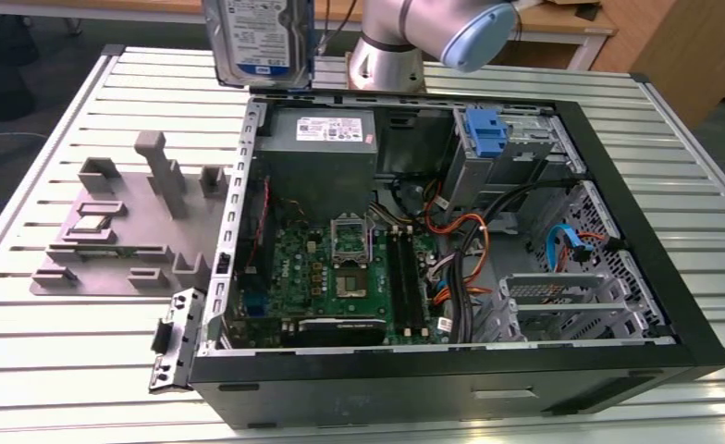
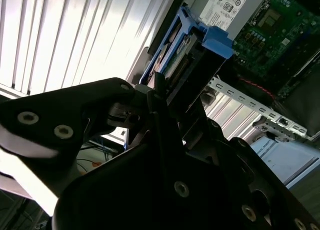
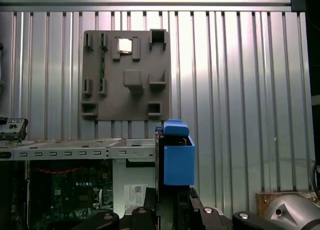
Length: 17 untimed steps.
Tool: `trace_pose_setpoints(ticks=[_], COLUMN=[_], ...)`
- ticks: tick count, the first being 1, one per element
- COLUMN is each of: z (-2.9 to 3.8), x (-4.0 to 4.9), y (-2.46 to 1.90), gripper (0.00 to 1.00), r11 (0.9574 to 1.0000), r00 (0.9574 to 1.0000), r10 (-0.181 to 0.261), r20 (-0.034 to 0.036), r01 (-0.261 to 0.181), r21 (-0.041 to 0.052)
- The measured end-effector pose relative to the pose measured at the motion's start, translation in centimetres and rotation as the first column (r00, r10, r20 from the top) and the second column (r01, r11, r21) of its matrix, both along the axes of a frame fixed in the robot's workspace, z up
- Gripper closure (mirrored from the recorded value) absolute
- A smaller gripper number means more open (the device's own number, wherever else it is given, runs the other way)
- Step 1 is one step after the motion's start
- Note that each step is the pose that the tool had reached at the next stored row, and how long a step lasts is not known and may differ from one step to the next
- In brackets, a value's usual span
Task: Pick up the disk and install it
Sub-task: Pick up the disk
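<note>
The disk (image 1: 258,39), silver-grey with a blue-and-white label, hangs upright in the air above the table, beyond the back left corner of the open computer case (image 1: 658,305). In the second wrist view my gripper (image 2: 167,92) is shut on the disk (image 2: 176,53), whose blue carrier rails stick out past the dark fingers (image 2: 120,97). In the first wrist view the disk (image 3: 177,157) shows edge-on with its blue carrier, rising from the gripper (image 3: 170,210). Below it lie the case's edge and the ribbed table.
Inside the case are a grey power supply (image 1: 319,129), the green motherboard (image 1: 337,268), cables and a blue bracket (image 1: 486,129) in the drive bay at the back. A grey fixture plate (image 1: 116,231) stands on the ribbed metal table (image 1: 67,370), at the exterior view's left. The arm's base (image 1: 387,55) stands behind the case.
</note>
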<state>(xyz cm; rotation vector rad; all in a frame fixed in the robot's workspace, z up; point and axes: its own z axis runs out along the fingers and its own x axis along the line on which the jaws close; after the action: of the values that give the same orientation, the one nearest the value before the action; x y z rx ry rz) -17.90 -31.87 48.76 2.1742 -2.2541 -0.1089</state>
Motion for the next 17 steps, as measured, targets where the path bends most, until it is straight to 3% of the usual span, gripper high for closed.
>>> trace_pose_setpoints(ticks=[17], z=[0.00], x=[7.63], y=[0.00], gripper=[0.65], r11=[1.0000], r00=[0.9999], r10=[0.000], r20=[-0.0129], r01=[0.000], r21=[-0.0001])
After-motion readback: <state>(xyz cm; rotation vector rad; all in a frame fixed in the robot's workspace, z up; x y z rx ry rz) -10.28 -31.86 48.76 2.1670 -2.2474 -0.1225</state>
